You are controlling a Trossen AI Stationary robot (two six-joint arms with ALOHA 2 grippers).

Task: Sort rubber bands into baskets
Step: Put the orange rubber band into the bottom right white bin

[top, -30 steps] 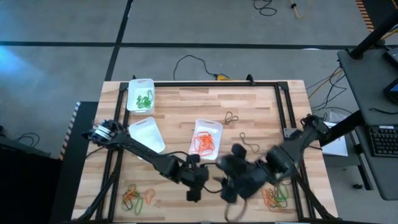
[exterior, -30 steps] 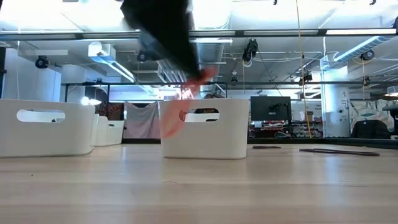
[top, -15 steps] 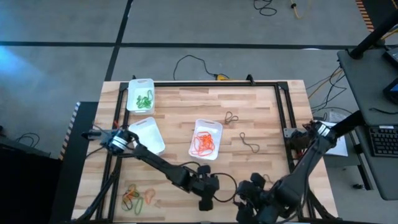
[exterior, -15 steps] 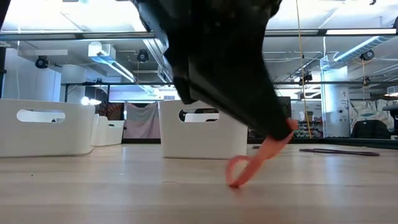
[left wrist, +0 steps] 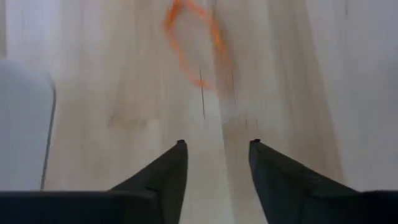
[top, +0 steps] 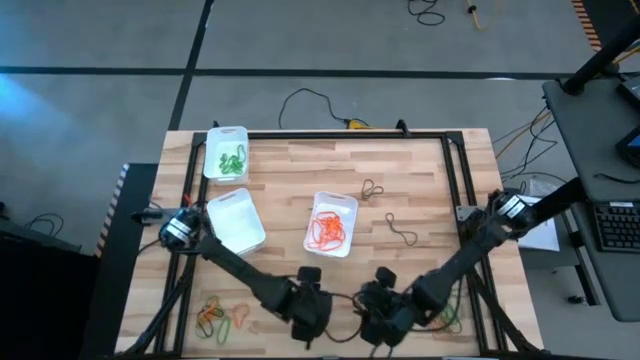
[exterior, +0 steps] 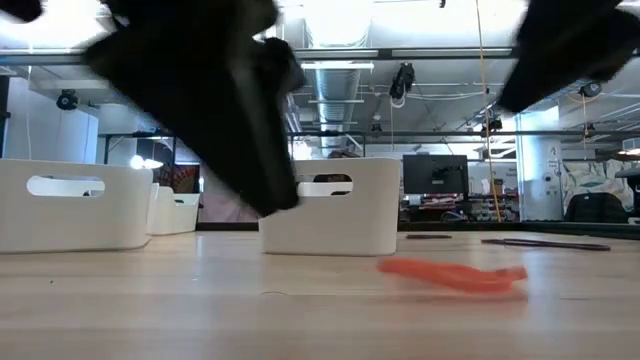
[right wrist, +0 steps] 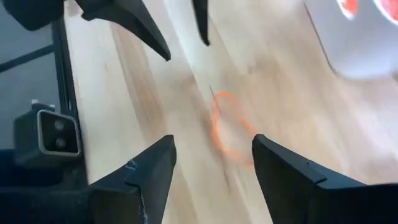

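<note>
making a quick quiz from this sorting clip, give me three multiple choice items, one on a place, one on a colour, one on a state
1. Where does the loose orange rubber band lie?
A. in a tray
B. flat on the table
C. in a gripper

2. What colour are the bands in the far corner tray?
A. green
B. orange
C. black

3. How is the left gripper?
A. shut on a band
B. open, holding nothing
C. shut, holding nothing

Answers: 1 B, it rests on bare wood in the low view. 2 A, green loops show from above. 3 B, its wrist view shows parted fingers.

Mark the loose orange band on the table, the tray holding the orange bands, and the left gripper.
Loose orange rubber band [exterior: 455, 276], low view, middle of the flat loop.
Tray with orange bands [top: 346, 205], high view, far right rim.
Left gripper [left wrist: 216, 149], left wrist view, midway between the open fingertips.
</note>
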